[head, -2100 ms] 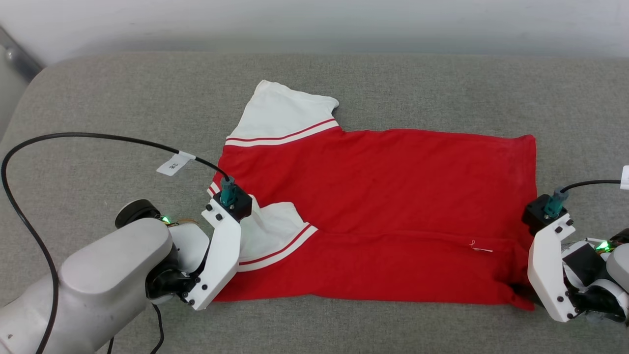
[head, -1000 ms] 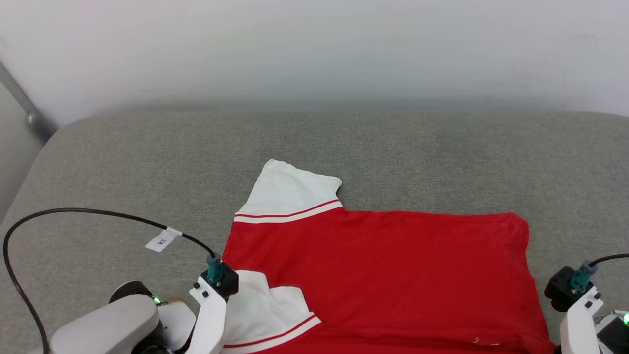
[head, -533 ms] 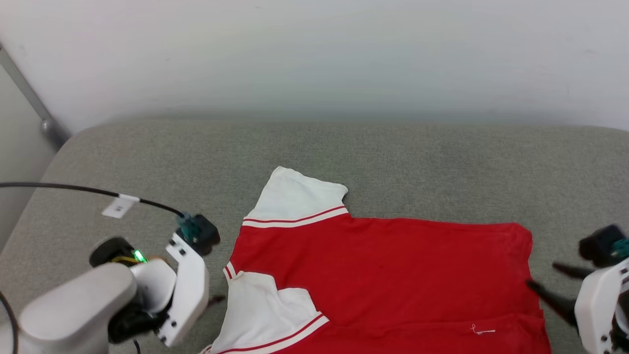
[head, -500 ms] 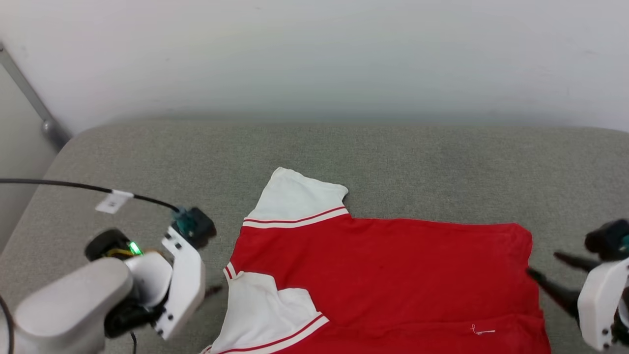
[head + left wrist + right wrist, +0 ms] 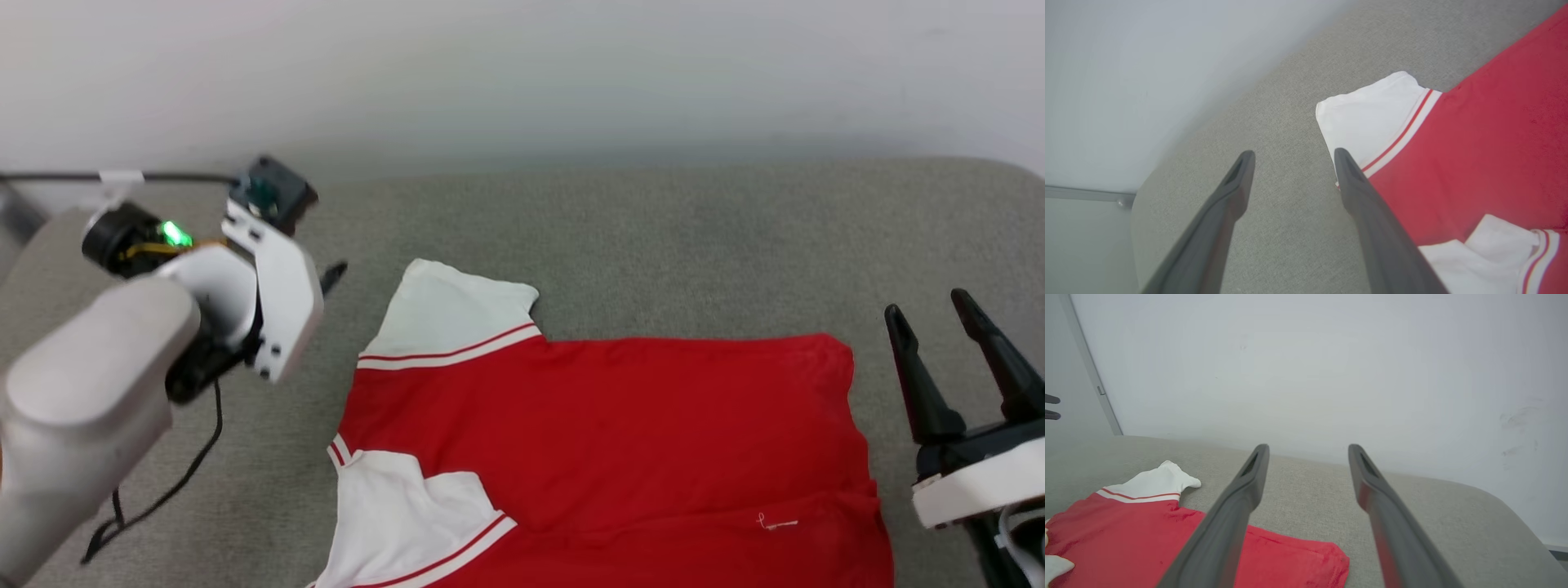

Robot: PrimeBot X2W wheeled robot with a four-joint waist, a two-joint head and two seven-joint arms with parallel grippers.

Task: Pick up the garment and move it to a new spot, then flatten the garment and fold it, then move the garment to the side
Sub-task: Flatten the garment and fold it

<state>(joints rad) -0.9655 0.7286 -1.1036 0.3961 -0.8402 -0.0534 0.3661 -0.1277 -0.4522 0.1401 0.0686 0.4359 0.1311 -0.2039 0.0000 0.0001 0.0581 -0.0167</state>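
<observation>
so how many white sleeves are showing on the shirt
2. One sleeve sticks out at the shirt's far left corner; the other sleeve lies folded onto the red, nearer the robot.

The head camera looks down on the grey cushion. Wrist cameras look along the left end effector and right end effector; all share the garment and its far sleeve.

Nothing here can be read; the small white tag on the black cable is too blurred.
</observation>
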